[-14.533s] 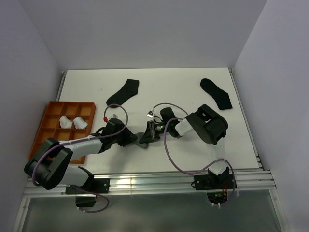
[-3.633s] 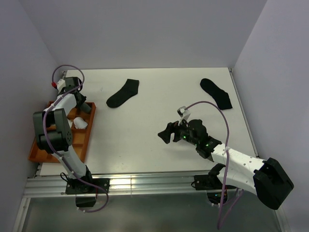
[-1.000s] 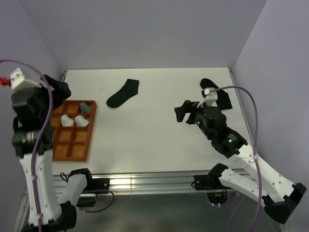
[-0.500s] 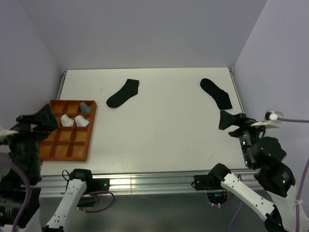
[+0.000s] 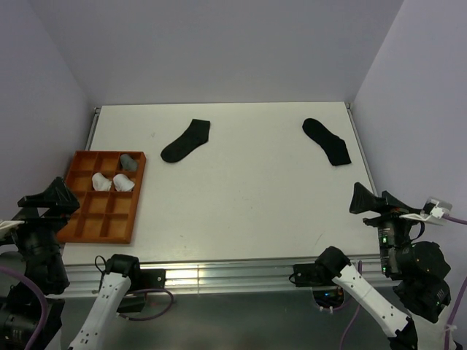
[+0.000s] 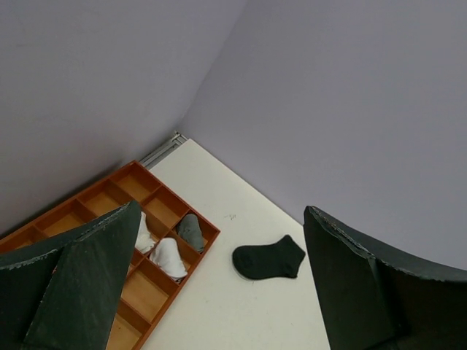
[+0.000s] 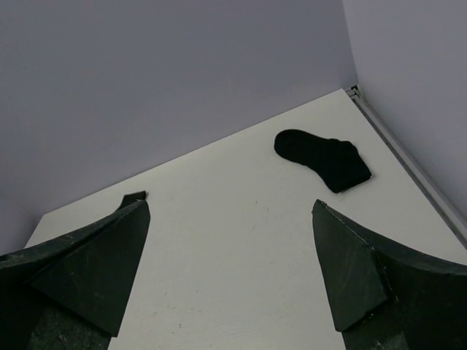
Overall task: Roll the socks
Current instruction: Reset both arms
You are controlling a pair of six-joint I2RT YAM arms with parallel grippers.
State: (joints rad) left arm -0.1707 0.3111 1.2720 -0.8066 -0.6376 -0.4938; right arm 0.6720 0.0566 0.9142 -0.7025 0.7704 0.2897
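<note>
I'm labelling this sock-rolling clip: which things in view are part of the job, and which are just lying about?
Part of the job:
- left black sock, flat, unrolled
- right black sock, flat, unrolled
- left white bundle, right white bundle and grey bundle, already rolled

Just there:
- orange tray, holding the three bundles
- table

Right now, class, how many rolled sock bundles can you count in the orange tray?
3. A grey bundle in the tray's far right corner compartment; a white bundle and a second white bundle side by side in the next row nearer. None seems hidden.
</note>
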